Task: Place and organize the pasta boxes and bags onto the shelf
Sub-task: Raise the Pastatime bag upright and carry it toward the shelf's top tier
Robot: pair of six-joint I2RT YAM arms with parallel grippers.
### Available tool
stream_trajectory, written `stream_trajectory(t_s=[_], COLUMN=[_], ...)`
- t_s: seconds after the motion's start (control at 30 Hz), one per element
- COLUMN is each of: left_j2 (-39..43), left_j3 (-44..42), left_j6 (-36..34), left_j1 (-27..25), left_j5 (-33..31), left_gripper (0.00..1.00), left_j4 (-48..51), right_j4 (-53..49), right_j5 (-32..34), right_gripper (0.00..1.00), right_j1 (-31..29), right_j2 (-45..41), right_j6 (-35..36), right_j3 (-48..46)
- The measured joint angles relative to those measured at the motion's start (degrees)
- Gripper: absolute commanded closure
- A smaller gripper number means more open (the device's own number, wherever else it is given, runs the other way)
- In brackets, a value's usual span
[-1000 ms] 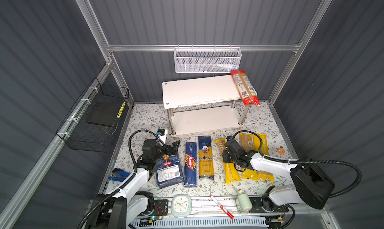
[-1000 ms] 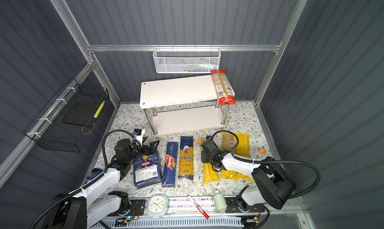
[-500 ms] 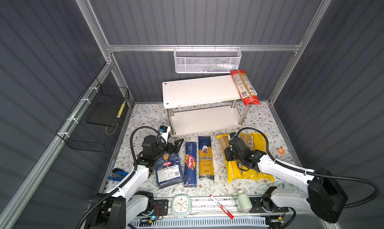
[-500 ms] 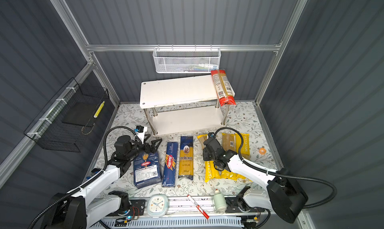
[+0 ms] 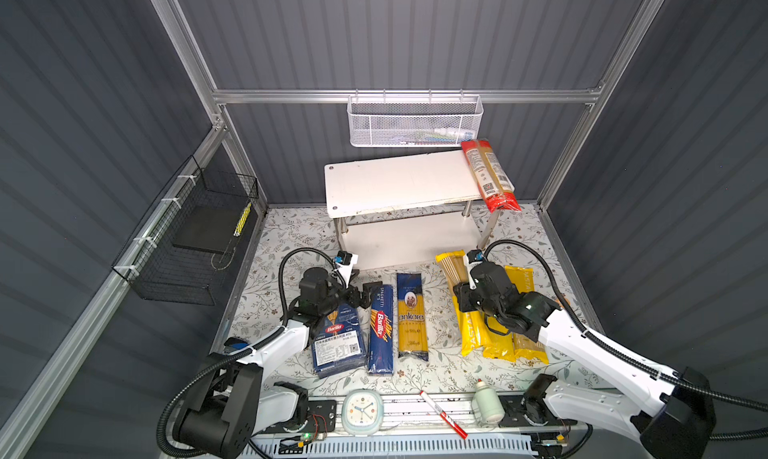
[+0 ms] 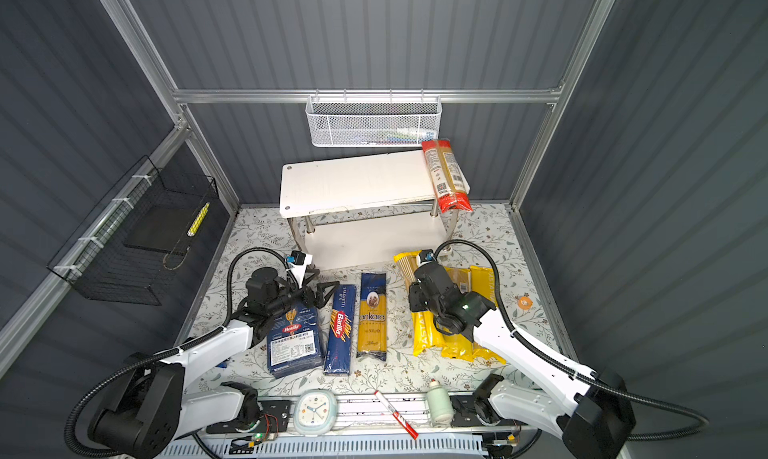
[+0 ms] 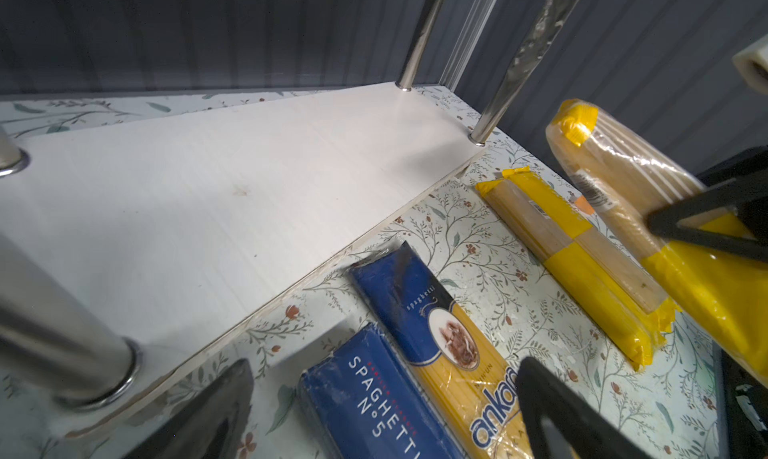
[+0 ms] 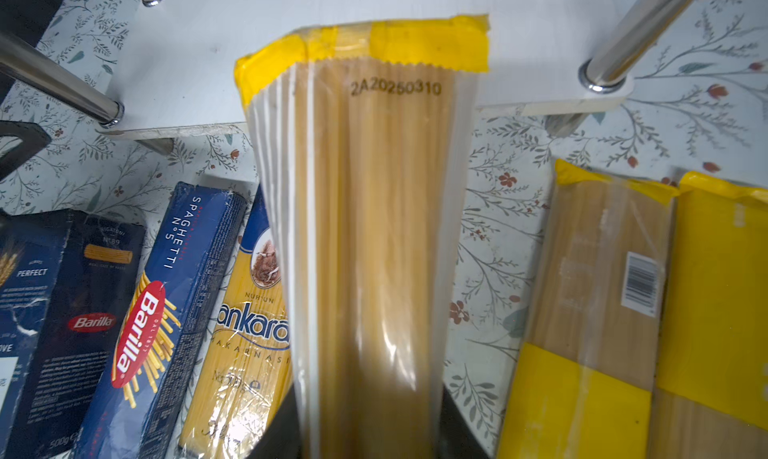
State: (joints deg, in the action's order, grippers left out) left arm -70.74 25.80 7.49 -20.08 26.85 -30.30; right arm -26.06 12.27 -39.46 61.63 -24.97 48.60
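My right end effector (image 5: 464, 299) was clamped tight on a yellow bag (image 5: 451, 270) of spaghetti. From the right wrist the black fingers (image 8: 274, 434) pinched it from both sides, and its far end pointed at the front edge of the shelf (image 5: 395, 182), by the lower board's right corner. Whether its near end was off the counter (image 5: 291, 245), I couldn't tell.

Two other yellow bags (image 5: 519, 346) lay flat on the counter just to the right of the one I held, side by side and touching.

On the left, my left end effector (image 5: 365, 294) hovered over the far ends of the boxes, jaws spread wide and gripping nothing. Below it lay the wide box (image 5: 338, 340) and, right beside it, the narrow box (image 5: 381, 330), both flat on the counter. Next came the ankara bag (image 5: 411, 315), parallel to them, between the narrow box and my yellow bag.

Up top, the red bag (image 5: 488, 174) lay across the right end of the shelf's upper board — its front end poking past the edge.
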Motion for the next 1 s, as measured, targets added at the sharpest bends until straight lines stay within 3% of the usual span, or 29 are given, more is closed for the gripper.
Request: stream_trajectory(t_s=[0.37, 1.0], left_j2=[-0.76, 0.70], left_j3=[-2.08, -2.10], left_j6=[-1.29, -1.75], left_j1=[-1.01, -1.01], left_j5=[-0.33, -1.97], left_gripper=[0.01, 0.01], left_j4=[-1.95, -1.88], right_j4=[-7.87, -12.24], right_j5=[1.68, 2.14], right_gripper=[0.69, 0.69], right_j1=[0.00, 0.00], right_j2=[-0.98, 1.05], right_j6=[2.95, 6.05], right_j3=[9.01, 22.12])
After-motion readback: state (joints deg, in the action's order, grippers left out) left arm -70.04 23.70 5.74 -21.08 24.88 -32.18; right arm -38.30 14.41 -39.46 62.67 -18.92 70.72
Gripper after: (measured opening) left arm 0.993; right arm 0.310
